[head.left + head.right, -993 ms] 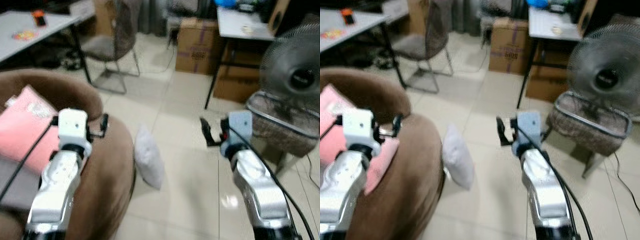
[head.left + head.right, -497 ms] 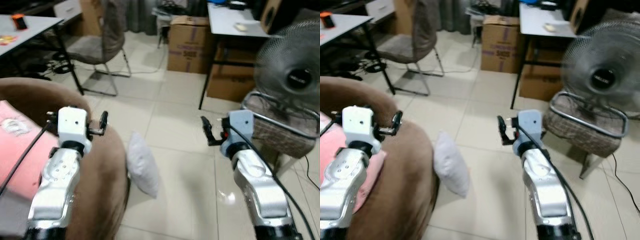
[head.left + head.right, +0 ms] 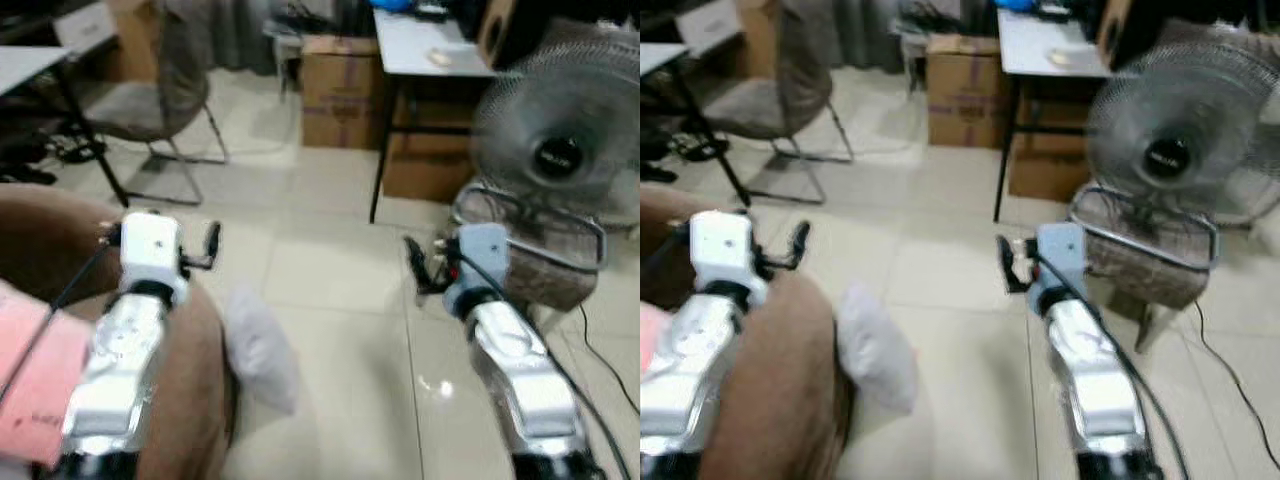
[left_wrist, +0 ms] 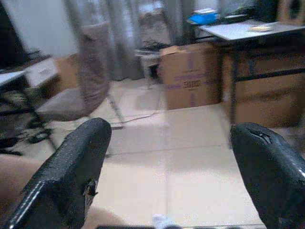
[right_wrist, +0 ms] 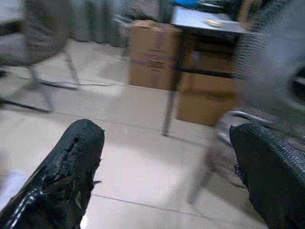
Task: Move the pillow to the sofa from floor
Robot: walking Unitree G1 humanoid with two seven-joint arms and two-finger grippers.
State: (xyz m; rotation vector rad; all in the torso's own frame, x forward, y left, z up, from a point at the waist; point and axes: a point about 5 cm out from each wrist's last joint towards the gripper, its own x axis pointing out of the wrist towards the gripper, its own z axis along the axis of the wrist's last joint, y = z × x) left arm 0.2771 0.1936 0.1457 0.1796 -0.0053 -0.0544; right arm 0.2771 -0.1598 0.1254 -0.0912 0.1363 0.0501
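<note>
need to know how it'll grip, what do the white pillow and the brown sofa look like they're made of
The white pillow looks like soft matte fabric over loose filling: it slumps against the sofa with no crisp edges. The brown sofa looks like matte suede-like or short-pile cloth, with a dull sheen and rounded, padded arm; blur leaves the weave open. Both grippers, left and right, hang open above the floor.

pale, seemingly white pillow (image 3: 258, 348) against brown sofa (image 3: 190, 400).

Soft, even indoor light fills the room, with no hard shadows. Both head views are smeared by motion blur, worst on the white pillow (image 3: 258, 348) and round grey fan (image 3: 556, 158). A small glare spot shines on the glossy cream tiled floor (image 3: 432, 385). The wrist views are hazy and soft throughout.
</note>
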